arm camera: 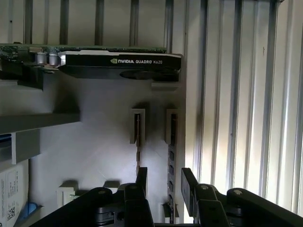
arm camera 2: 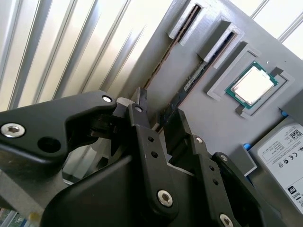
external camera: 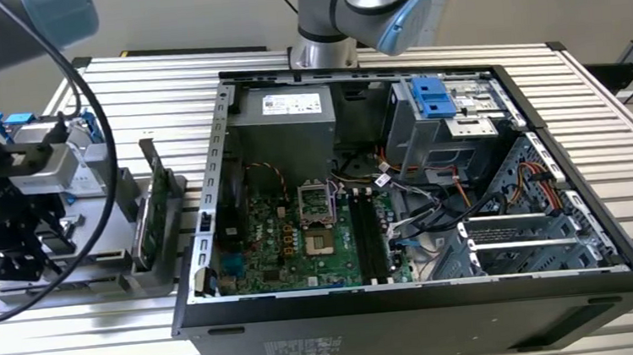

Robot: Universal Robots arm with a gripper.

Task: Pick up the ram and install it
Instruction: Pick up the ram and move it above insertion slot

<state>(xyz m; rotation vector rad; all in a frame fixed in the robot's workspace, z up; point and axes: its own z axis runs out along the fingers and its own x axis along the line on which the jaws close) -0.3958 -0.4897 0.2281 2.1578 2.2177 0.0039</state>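
Observation:
My gripper (external camera: 12, 256) hangs over the grey parts holder (external camera: 109, 270) at the exterior view's left, beside the open computer case. Two thin dark sticks stand on edge in narrow slots of that holder. The ram (arm camera: 171, 158) is one of them, and it runs between my two black fingers, which stand apart on either side of it. My gripper (arm camera: 165, 182) is open and the pads are not pressed on the ram (arm camera 2: 189, 84). The other stick (arm camera: 138, 142) lies just outside one finger. In the second wrist view my gripper (arm camera 2: 163, 116) straddles the same stick.
A green graphics card (arm camera: 118, 59) stands upright in the holder, also visible as the card (external camera: 160, 202). A processor chip (arm camera 2: 251, 87) and a hard drive (arm camera 2: 284, 151) rest in holder pockets. The open case (external camera: 204, 263) holds the motherboard with black memory slots (external camera: 369, 237).

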